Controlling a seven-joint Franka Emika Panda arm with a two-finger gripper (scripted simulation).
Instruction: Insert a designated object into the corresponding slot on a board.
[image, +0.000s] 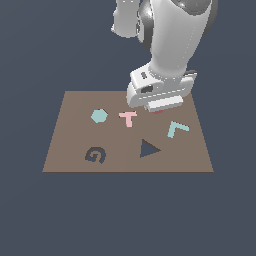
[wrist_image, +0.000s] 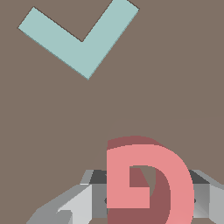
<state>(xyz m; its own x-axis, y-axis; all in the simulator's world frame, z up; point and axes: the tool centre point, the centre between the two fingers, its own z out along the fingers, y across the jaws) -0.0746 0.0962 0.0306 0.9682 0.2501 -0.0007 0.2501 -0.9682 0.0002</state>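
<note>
The fingers (wrist_image: 87, 199) show only in the wrist view, as grey metal on either side of the red G (wrist_image: 148, 183) — they appear to press against it, though their tips are cut off at the frame edge and partly behind the block, so a firm grip cannot be told for certain. In the exterior view the gripper (image: 158, 106) sits low over the far part of the board (image: 70, 145), and its white body hides the fingers entirely; of the G only a thin red sliver (image: 158, 111) peeks out beneath it.

Just beside the gripper, toward the exterior view's left, lies the pink T (image: 128, 118); toward the right and nearer, the pale teal L (image: 176, 129), which the wrist view also shows (wrist_image: 78, 41) flat on the brown surface, apart from the G. A teal hexagon (image: 99, 116) lies further left.

The slot (image: 95, 155) — a dark G-shaped recess — is near the board's front left corner, well apart from the gripper, with a dark triangle recess (image: 148, 148) to its right. Neither recess appears in the wrist view.
</note>
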